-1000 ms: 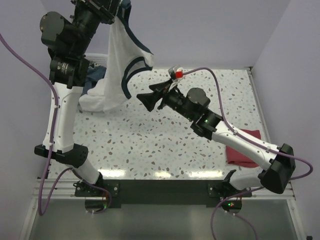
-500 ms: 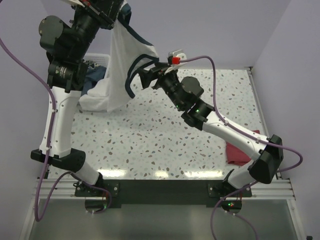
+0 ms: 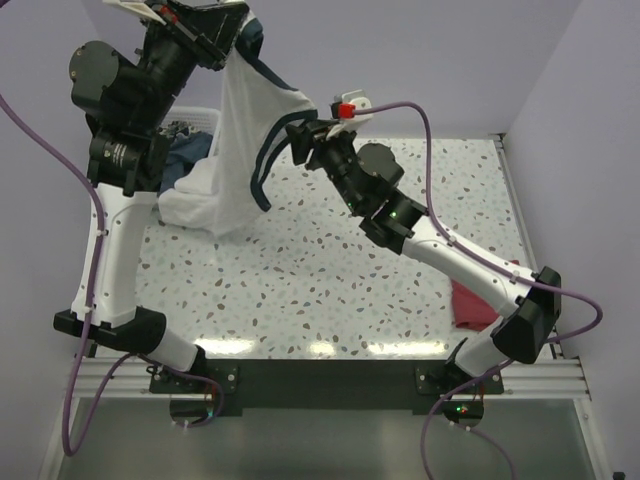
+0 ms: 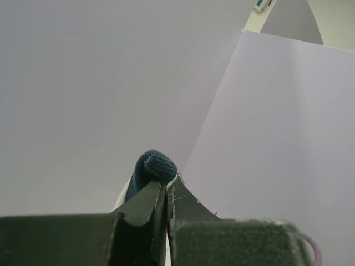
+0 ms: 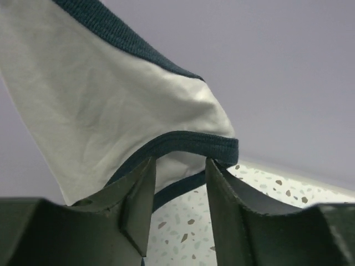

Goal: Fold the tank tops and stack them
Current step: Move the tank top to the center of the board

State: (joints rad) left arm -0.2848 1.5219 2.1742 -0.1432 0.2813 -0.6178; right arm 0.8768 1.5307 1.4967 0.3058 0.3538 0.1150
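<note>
The white tank top (image 3: 232, 150) with navy trim hangs from my left gripper (image 3: 236, 22), which is raised high at the back left. In the left wrist view that gripper (image 4: 166, 183) is shut on a fold of the navy trim (image 4: 156, 165). My right gripper (image 3: 300, 136) has reached the hanging top's free shoulder strap. Its jaws (image 5: 180, 162) stand apart, with the navy-edged strap (image 5: 194, 143) lying across the fingertips. The dark red tank top (image 3: 470, 306) lies folded flat on the table at the right, partly hidden under my right arm.
A white bin (image 3: 203, 117) holding blue cloth (image 3: 190, 152) stands at the back left behind the hanging top. The speckled table (image 3: 300, 290) is walled in by lavender panels at the back and sides. The right arm stretches diagonally across the table's middle.
My right gripper has risen and moved toward the back up to the hanging top's strap, and its jaws have narrowed around it. The left arm has kept the top at about the same height.
</note>
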